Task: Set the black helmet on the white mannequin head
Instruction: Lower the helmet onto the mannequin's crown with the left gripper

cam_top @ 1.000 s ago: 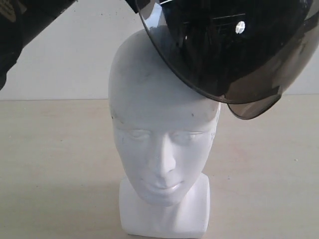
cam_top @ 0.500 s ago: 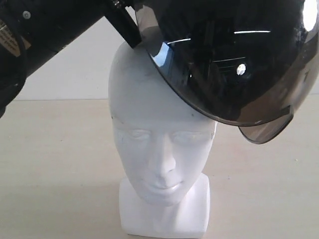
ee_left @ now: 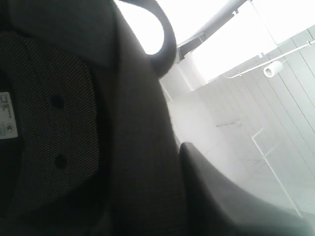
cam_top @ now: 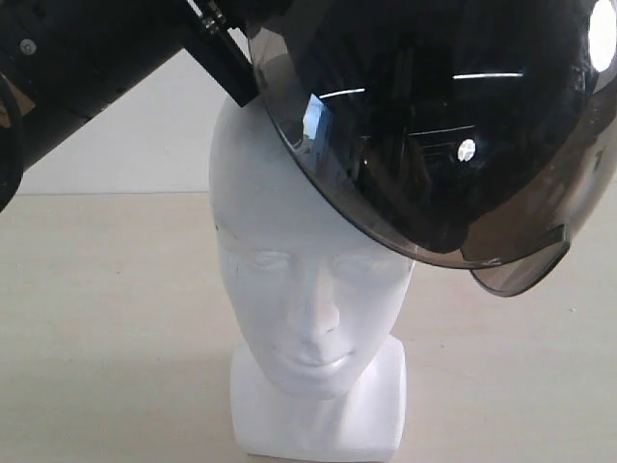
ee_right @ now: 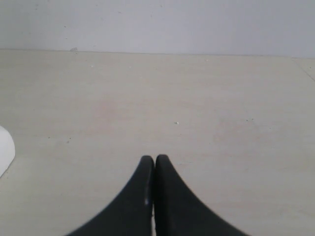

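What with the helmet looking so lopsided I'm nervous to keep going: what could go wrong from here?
The glossy black open-face helmet is tilted and off-centre over the glossy white mannequin head. Pushed down like this, its rim could catch the crown and tip the head on the table. The smoky tinted visor reaches lowest and might scrape the head's side. The right gripper, shut, steadies nothing.

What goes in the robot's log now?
black helmet: tilted over white mannequin head | left fingers: gripping rim | right fingers: shut, empty
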Controlling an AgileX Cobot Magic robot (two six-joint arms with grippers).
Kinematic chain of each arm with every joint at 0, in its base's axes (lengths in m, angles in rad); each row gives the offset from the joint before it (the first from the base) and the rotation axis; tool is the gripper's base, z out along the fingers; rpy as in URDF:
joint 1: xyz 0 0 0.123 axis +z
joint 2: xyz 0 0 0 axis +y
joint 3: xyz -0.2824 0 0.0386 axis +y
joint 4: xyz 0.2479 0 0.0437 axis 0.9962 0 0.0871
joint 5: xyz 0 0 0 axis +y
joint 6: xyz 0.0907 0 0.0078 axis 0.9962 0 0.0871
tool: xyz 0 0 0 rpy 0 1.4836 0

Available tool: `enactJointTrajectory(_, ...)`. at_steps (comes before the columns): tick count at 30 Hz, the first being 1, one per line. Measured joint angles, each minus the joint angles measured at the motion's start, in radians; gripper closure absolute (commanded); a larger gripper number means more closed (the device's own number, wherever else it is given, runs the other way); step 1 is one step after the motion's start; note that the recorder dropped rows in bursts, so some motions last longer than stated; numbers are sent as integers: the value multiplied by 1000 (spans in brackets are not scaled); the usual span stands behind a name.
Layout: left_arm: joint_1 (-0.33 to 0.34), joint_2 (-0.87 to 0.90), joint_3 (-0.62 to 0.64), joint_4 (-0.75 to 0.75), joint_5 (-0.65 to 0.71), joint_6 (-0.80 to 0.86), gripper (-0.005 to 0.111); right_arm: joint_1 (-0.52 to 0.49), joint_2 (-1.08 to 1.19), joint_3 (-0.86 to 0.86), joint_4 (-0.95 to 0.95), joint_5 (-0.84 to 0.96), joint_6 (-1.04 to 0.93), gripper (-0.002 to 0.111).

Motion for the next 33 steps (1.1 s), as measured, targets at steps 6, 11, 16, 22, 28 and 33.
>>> enactJointTrajectory(6, 2, -2, 24, -3, -16, 9, 102, 0, 0, 0, 0, 0, 0, 109)
enactJointTrajectory(11, 3, -8, 42, -14, -26, 22, 102, 0, 0, 0, 0, 0, 0, 109)
enactJointTrajectory(16, 3, -10, 47, -14, -26, 25, 102, 0, 0, 0, 0, 0, 0, 109)
enactJointTrajectory(22, 36, -10, 47, -4, -33, 14, 102, 0, 0, 0, 0, 0, 0, 109)
enactJointTrajectory(28, 65, -10, 50, 17, -34, -4, 102, 0, 0, 0, 0, 0, 0, 109)
enactJointTrajectory(33, 67, -10, 50, 23, -34, -8, 102, 0, 0, 0, 0, 0, 0, 109)
